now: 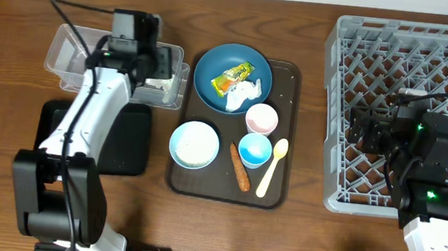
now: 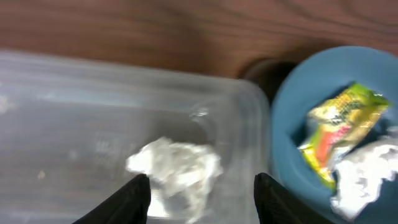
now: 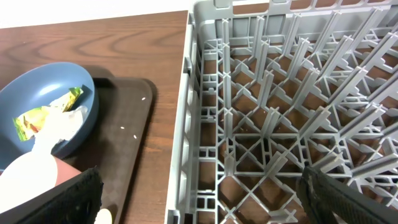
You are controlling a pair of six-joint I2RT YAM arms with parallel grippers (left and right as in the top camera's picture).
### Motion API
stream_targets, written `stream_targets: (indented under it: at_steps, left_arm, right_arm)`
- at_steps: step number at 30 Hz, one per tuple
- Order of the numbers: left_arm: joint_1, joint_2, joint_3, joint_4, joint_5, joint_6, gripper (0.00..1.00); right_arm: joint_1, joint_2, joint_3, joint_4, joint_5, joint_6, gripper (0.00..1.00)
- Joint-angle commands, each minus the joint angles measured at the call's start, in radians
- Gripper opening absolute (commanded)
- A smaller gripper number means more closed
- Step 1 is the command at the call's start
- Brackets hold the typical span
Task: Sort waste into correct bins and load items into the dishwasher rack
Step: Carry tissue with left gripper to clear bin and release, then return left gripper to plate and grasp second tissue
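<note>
My left gripper (image 1: 161, 61) (image 2: 202, 200) is open over the right end of the clear tub (image 1: 68, 51) (image 2: 74, 112). A crumpled white tissue (image 1: 161, 83) (image 2: 177, 167) lies in the tub just ahead of the fingers. The dark blue plate (image 1: 212, 76) (image 2: 289, 130) (image 3: 25, 93) holds the yellow-green wrapper (image 1: 232, 77) (image 2: 339, 127) (image 3: 34, 118) and more tissue (image 1: 245, 95) (image 2: 367, 171) (image 3: 62, 127). My right gripper (image 1: 362, 131) (image 3: 205, 199) is open and empty over the left wall of the grey rack (image 1: 409, 52) (image 3: 261, 93).
The brown tray (image 1: 289, 74) (image 3: 134, 118) also carries a pale blue bowl (image 1: 194, 144) with rice, a pink cup (image 1: 261, 118) (image 3: 34, 177), a blue cup (image 1: 254, 149), a carrot piece (image 1: 240, 166) and a yellow spoon (image 1: 272, 166). The black tray (image 1: 129, 146) lies under the left arm.
</note>
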Motion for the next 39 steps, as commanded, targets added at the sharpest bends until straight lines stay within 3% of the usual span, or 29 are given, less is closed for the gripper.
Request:
stream_targets:
  at_steps: [1,16,21,26,38,39]
  left_arm:
    - [-0.068,-0.04,0.012,0.038,0.0,0.066,0.56]
    - [-0.321,0.122,0.012,0.197,0.0,0.065,0.56]
    - [-0.34,0.197,0.012,0.228,0.006,0.064,0.6]
    - [-0.339,0.248,0.012,0.267,0.129,0.064,0.6]
    - [-0.339,0.34,0.012,0.285,0.128,0.064,0.6]
    - [-0.339,0.341,0.012,0.285,0.129,0.064,0.56]
  right_arm:
    - [0.021,-0.002,0.022,-0.001,-0.008,0.013,0.99]
    - [0.021,-0.002,0.022,-0.002,-0.009,0.013,0.99]
    - [0.021,-0.002,0.022,-0.01,-0.009,0.013,0.99]
    - [0.021,-0.002,0.022,-0.016,-0.009,0.013,0.99]
    - [0.021,-0.002,0.022,-0.017,-0.009,0.013,0.99]
    - [0.021,-0.002,0.022,-0.016,-0.009,0.013,0.99]
